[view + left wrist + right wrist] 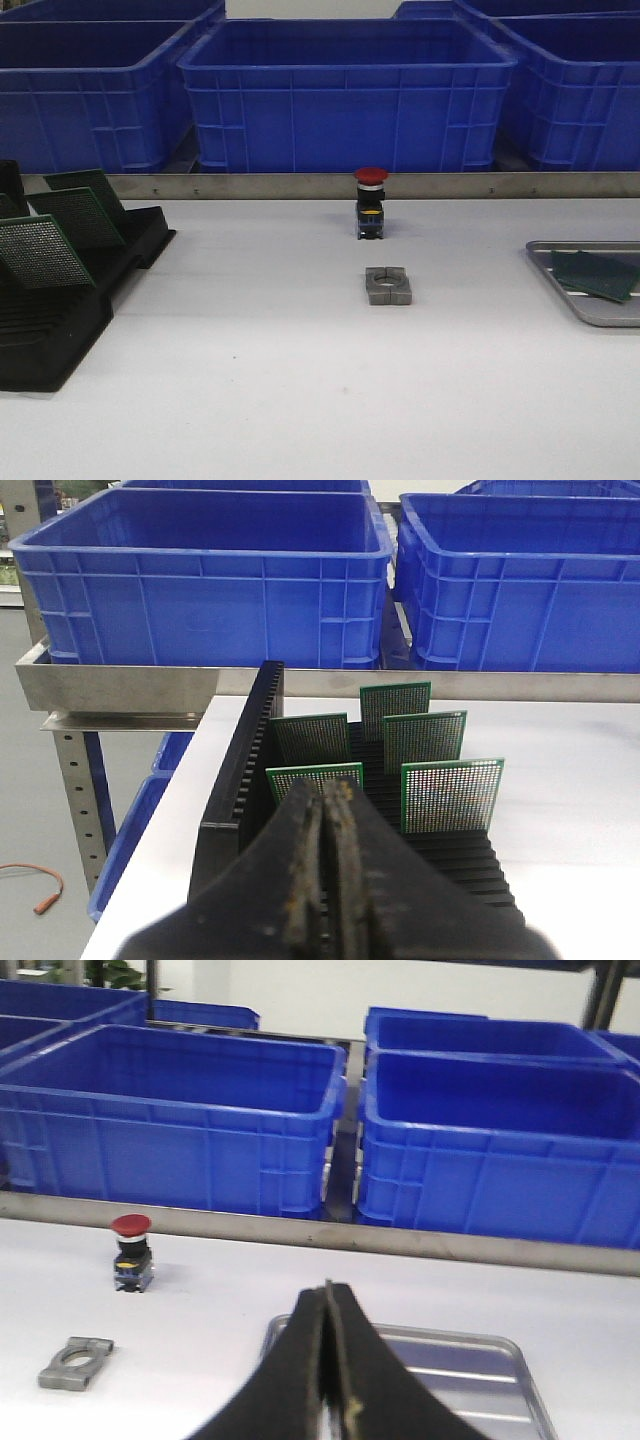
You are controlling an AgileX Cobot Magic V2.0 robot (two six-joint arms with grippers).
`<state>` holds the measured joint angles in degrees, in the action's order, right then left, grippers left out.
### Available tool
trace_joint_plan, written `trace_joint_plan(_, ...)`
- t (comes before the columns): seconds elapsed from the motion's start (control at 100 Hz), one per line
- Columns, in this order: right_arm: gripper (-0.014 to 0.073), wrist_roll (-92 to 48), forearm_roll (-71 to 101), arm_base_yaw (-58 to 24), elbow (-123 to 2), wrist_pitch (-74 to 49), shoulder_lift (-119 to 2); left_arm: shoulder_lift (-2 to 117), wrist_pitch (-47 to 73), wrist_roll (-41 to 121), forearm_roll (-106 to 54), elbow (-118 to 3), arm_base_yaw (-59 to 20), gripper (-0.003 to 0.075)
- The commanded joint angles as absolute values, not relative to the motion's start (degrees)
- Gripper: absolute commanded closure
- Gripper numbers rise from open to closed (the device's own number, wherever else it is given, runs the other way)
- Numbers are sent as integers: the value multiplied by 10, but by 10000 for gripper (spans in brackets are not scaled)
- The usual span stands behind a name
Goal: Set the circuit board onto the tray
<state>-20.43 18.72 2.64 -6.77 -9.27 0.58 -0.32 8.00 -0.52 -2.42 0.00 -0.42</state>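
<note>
The silver tray (610, 320) lies at the table's right edge with one green circuit board (597, 274) flat on it. Several more green boards (45, 250) stand in the black slotted rack (50, 340) at the left. Neither gripper shows in the front view. In the left wrist view my left gripper (330, 790) is shut and empty, just short of the rack (245, 770) and its boards (450, 795). In the right wrist view my right gripper (328, 1292) is shut with nothing seen in it, in front of the tray (480, 1360); the fingers hide the tray's middle.
A red push button (370, 203) and a grey metal block (388, 285) stand mid-table; both show in the right wrist view, the button (131, 1250) and the block (75, 1360). Blue bins (345, 95) line the back behind a metal rail (300, 185).
</note>
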Motion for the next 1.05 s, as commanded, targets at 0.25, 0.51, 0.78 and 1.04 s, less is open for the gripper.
trace_joint_plan(0.25,655,65,-51,17,9,42,21,-20,31,-10,-27,28,-4,741)
trace_joint_plan(0.51,655,65,-51,17,9,48,21,-20,31,-10,-27,28,-4,741)
trace_joint_plan(0.78,655,65,-51,18,9,48,21,-20,31,-10,-27,28,-4,741)
trace_joint_plan(1.04,655,65,-51,18,9,48,21,-20,31,-10,-27,28,-4,741)
